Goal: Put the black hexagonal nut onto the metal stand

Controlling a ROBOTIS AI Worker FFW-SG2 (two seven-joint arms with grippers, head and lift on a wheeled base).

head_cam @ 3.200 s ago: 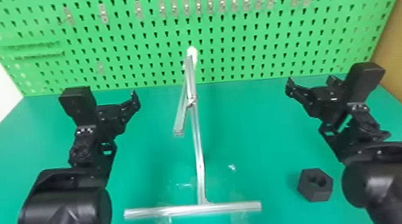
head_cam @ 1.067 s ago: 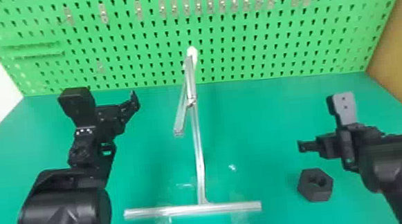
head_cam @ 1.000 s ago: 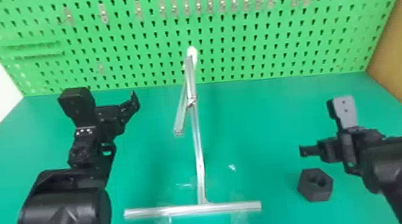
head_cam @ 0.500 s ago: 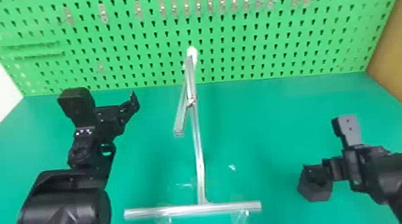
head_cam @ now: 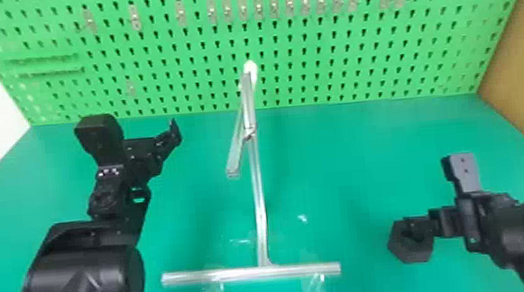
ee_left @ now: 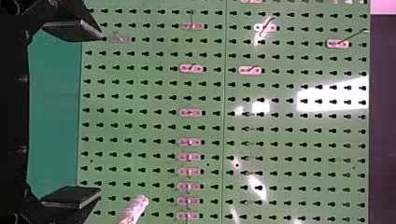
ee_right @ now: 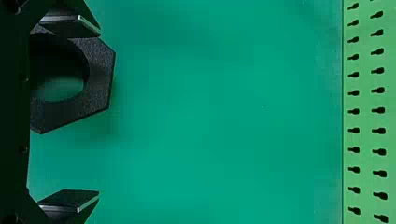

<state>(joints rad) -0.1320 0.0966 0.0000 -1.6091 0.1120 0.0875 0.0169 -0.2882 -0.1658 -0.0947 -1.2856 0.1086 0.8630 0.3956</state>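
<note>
Green tabletop [head_cam: 343, 158] carries the nut [head_cam: 411, 253], partly beneath the right end effector [head_cam: 417, 225].

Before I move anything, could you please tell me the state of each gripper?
Left gripper: open, holding nothing.
Right gripper: open at the nut, not gripping it.

The left gripper [head_cam: 171, 140] is parked toward the desk's [head_cam: 343, 149] far left corner, fingers spread. Low down, the right gripper [head_cam: 413, 227] points inward from the right edge, its fingers wide apart.
</note>
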